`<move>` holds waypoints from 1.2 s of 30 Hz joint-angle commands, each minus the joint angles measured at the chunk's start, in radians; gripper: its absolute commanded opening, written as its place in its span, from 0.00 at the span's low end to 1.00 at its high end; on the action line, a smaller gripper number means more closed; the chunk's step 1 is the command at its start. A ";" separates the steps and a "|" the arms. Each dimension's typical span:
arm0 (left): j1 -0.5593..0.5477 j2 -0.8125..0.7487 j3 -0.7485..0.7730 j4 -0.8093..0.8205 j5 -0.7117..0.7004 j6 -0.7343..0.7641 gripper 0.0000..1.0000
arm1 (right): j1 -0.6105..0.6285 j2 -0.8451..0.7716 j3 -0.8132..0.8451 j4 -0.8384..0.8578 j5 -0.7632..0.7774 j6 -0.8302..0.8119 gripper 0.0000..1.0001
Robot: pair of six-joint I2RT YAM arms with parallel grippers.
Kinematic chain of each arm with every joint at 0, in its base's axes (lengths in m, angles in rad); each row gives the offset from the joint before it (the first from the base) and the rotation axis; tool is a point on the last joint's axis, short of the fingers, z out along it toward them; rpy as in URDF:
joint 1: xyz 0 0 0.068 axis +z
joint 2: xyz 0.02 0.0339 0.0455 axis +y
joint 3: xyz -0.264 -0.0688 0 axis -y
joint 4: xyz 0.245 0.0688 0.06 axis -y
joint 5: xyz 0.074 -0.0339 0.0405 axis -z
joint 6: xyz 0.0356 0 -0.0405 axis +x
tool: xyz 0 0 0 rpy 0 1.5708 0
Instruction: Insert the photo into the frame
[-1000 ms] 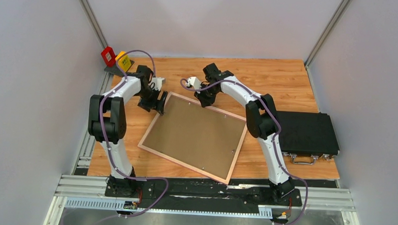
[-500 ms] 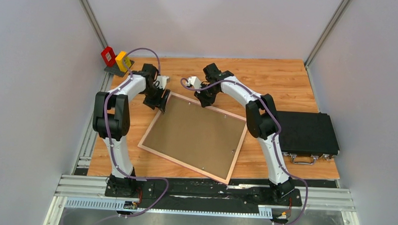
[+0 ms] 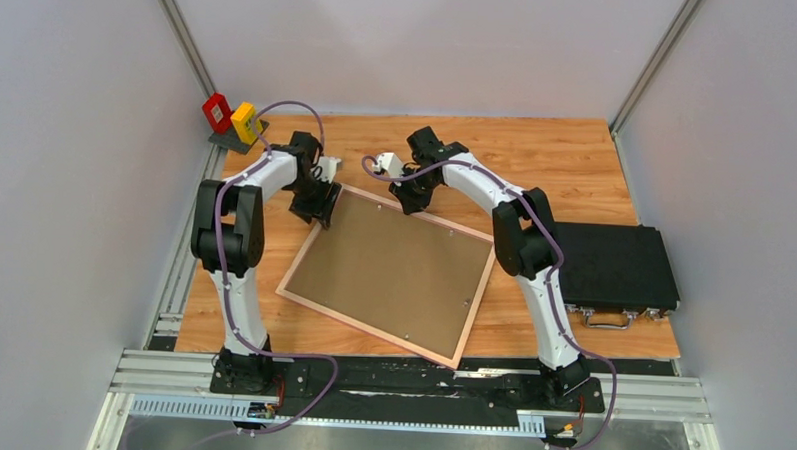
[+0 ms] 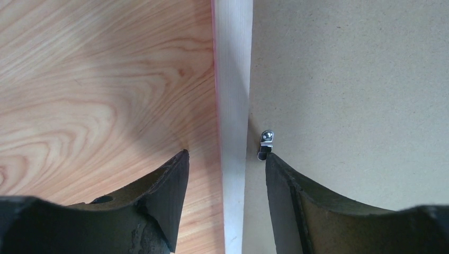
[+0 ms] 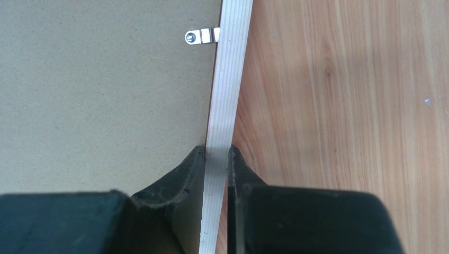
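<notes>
A light wooden table with a wavy grain fills the middle of a small booth. Plain pale grey walls close it in: one behind the table, one to its left and one to its right. Thin metal posts rise from the table's far left corner and far right corner. A silver metal rail runs along the table's near edge, with grey floor beyond it. A black case lies at the table's right edge. A red box and a yellow box stand at its far left corner. The light is soft and even.
</notes>
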 commanded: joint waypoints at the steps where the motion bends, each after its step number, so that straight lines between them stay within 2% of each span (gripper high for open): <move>1: -0.011 0.007 0.031 0.026 -0.004 -0.013 0.62 | 0.008 -0.031 -0.022 0.046 -0.012 -0.022 0.00; 15: -0.027 0.029 0.042 0.029 -0.013 -0.015 0.55 | 0.009 -0.026 -0.033 0.052 -0.006 -0.021 0.00; 27: -0.027 0.055 0.070 0.032 -0.015 -0.010 0.34 | 0.008 -0.022 -0.040 0.054 -0.003 -0.020 0.00; 36: -0.027 0.072 0.094 0.022 -0.001 -0.004 0.25 | 0.008 -0.017 -0.050 0.055 0.000 -0.023 0.00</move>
